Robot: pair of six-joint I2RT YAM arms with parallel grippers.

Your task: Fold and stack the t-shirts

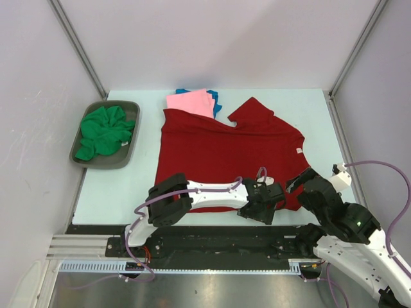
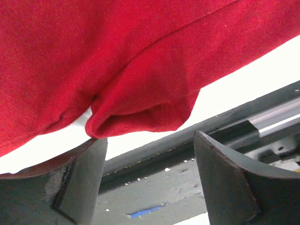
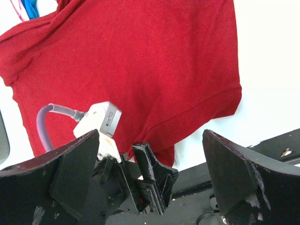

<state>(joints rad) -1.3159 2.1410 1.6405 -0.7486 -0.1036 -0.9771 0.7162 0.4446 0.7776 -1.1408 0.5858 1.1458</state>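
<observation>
The dark red t-shirt (image 1: 225,151) lies spread flat in the middle of the table, its white tag (image 1: 298,151) at the right edge. My left gripper (image 1: 262,206) is open at the shirt's near hem. In the left wrist view (image 2: 150,136) a bunched fold of the red shirt (image 2: 136,117) lies just beyond the left fingertip (image 2: 96,150), with nothing between the fingers. My right gripper (image 1: 302,183) is open and empty, hovering by the shirt's near right corner (image 3: 206,103). A folded pink shirt (image 1: 191,102) lies on a blue one (image 1: 215,97) at the back. The green shirt (image 1: 104,131) is crumpled.
The green shirt fills a grey tray (image 1: 103,163) at the table's left. The table's near edge and a metal rail (image 2: 262,117) run just under my left gripper. The right wrist view shows the left gripper (image 3: 150,173) between the right fingers.
</observation>
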